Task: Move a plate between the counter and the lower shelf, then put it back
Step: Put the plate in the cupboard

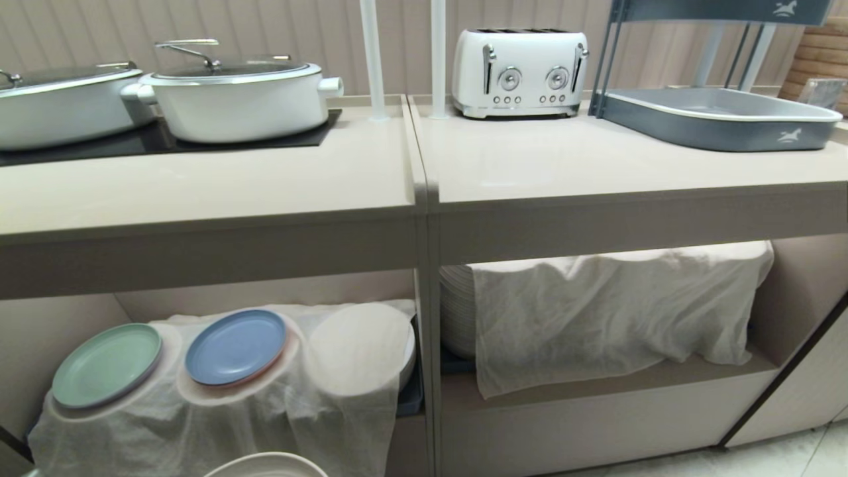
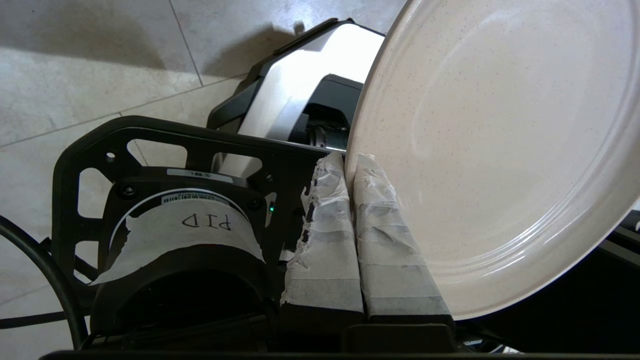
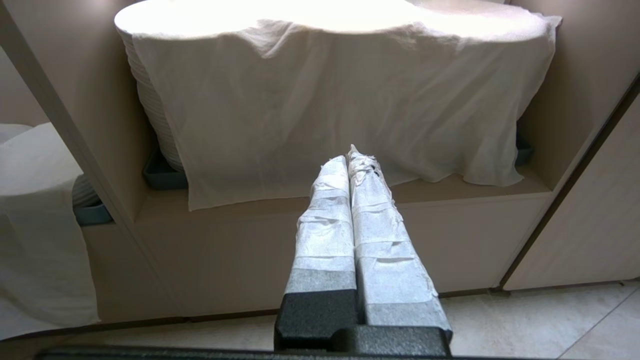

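Left gripper point(image 2: 348, 165): tape-wrapped fingers pinching the rim of the cream plate point(image 2: 495, 150), one finger on each face. In the left wrist view the plate shows its inner face beside the fingers, above tiled floor point(image 2: 75, 100) and part of the robot's base. In the head view only an arc of the plate point(image 1: 268, 464) shows at the bottom edge, in front of and below the lower shelf point(image 1: 199, 301).

Lower shelf: low stacks under a white cloth point(image 1: 218, 411), with a mint-green plate point(image 1: 106, 364) and a blue plate point(image 1: 235, 346) lying on top of it.

Bench point(image 1: 199, 185) above carries two white lidded pots point(image 1: 232, 99) on a black panel. The adjoining section carries a white toaster point(image 1: 519, 71) and a grey tray point(image 1: 715, 118).

Right gripper point(image 3: 352, 160): taped fingers pressed together, holding nothing, pointing at the neighbouring bay with the tall cloth-draped stack point(image 3: 330, 95).
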Controlling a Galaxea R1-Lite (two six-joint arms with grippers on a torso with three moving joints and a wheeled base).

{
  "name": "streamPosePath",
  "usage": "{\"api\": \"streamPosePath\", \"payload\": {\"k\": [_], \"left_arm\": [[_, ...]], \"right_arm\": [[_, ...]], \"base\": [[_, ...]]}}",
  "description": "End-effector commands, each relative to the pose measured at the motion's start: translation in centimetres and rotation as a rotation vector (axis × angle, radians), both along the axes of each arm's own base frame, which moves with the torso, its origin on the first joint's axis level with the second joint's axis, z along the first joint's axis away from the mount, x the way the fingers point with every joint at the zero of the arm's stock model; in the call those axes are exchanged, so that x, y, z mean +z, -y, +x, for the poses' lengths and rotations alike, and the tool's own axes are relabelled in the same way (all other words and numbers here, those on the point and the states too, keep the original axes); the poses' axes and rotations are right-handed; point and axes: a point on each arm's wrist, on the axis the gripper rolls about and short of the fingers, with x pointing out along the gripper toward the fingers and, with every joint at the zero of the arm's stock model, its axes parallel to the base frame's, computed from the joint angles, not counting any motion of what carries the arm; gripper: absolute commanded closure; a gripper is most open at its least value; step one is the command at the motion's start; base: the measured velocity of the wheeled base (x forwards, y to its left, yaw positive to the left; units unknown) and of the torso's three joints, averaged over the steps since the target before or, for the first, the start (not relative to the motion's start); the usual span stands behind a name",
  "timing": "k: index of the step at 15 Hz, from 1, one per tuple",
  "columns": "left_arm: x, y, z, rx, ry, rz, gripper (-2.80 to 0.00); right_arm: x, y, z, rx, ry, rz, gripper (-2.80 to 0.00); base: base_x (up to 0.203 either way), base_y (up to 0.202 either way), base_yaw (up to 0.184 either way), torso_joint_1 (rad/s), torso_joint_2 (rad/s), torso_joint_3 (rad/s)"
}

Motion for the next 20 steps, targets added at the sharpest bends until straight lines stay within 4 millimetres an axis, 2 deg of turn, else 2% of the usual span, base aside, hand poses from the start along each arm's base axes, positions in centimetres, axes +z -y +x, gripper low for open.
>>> {"api": "streamPosePath", "payload": {"k": [1, 12, 20], "left_arm": [[0.0, 0.0, 0.01, 0.0, -0.001, -0.002, 0.0], [-0.16, 0.03, -0.17, 0.002, -0.007, -0.003, 0.0], [0.02, 0.0, -0.03, 0.002, 0.002, -0.001, 0.0]], "right_arm": [[0.0, 0.0, 0.0, 0.0, 0.0, 0.0, 0.0], [0.0, 0.0, 0.0, 0.0, 0.0, 0.0, 0.0], [0.0, 0.0, 0.0, 0.0, 0.0, 0.0, 0.0]], "base": [[0.0, 0.0, 0.0, -0.195, 0.49, 0.291], [0.0, 0.0, 0.0, -0.144, 0.44, 0.292], [0.0, 0.0, 0.0, -0.007, 0.04, 0.032]]}}
